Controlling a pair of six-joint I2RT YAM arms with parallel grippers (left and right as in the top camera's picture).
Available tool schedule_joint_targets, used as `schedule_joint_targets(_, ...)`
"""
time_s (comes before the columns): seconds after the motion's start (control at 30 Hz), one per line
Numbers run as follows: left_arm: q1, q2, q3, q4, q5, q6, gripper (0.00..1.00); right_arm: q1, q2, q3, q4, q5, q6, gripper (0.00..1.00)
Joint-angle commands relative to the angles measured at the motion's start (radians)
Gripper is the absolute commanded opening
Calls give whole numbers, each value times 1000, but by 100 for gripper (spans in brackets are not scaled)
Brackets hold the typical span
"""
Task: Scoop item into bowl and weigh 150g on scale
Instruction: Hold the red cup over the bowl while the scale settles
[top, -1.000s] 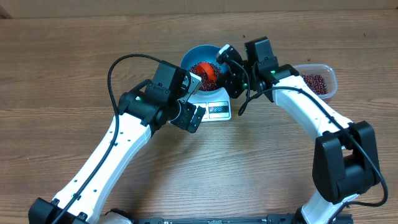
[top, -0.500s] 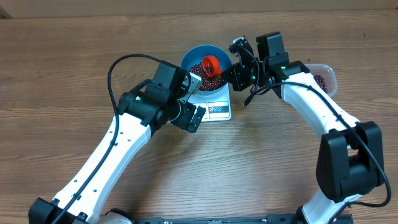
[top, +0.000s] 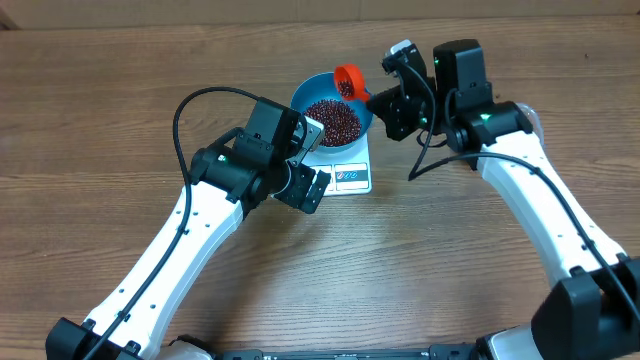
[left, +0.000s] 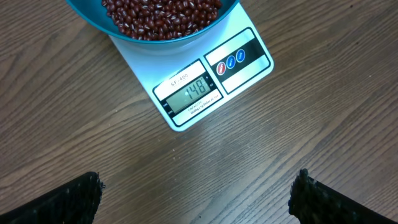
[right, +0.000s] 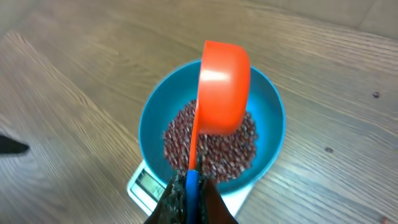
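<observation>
The blue bowl (top: 306, 96) sits on the white scale (top: 346, 176) and holds a heap of dark red-brown beans (top: 332, 121). In the left wrist view the scale (left: 245, 78) has a lit display reading 148, below the bowl (left: 155, 36) of beans (left: 163, 12). My right gripper (top: 379, 98) is shut on the blue-tipped handle of the red scoop (top: 349, 78), which hangs over the bowl's far right rim. Seen from the right wrist, the scoop (right: 222, 87) is tipped on its side above the beans (right: 214, 155), with the gripper (right: 193, 196) clamping its handle. My left gripper (left: 199, 194) stands open over bare table near the scale.
A sliver of the clear plastic tub (top: 534, 119) shows behind my right arm at the far right. My left arm (top: 200, 215) crosses the table's left half, with its wrist just left of the scale. Bare wooden table (top: 430, 260) lies in front of the scale.
My right gripper has lifted the scoop out of the bowl and drawn it up and to the right, past the far rim. The left arm has stayed put.
</observation>
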Motion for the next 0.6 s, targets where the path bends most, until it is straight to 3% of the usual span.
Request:
schedule_joint_targets(0.0,5,-23,4,2,8,8,100,40,-22,27,-46,124,-90,4)
schedule_joint_targets(0.13,5,-23,4,2,8,8,100,60,-22,27,-35,170,-61,4)
schedule_joint_targets(0.23,5,-23,4,2,8,8,100,76,-22,27,-45,99,-160,4)
schedule_joint_targets(0.37,5,-23,4,2,8,8,100,80,-22,27,-28,165,-87,4)
schedule_joint_targets(0.57,5,-23,4,2,8,8,100,80,-22,27,-29,165,-85,4)
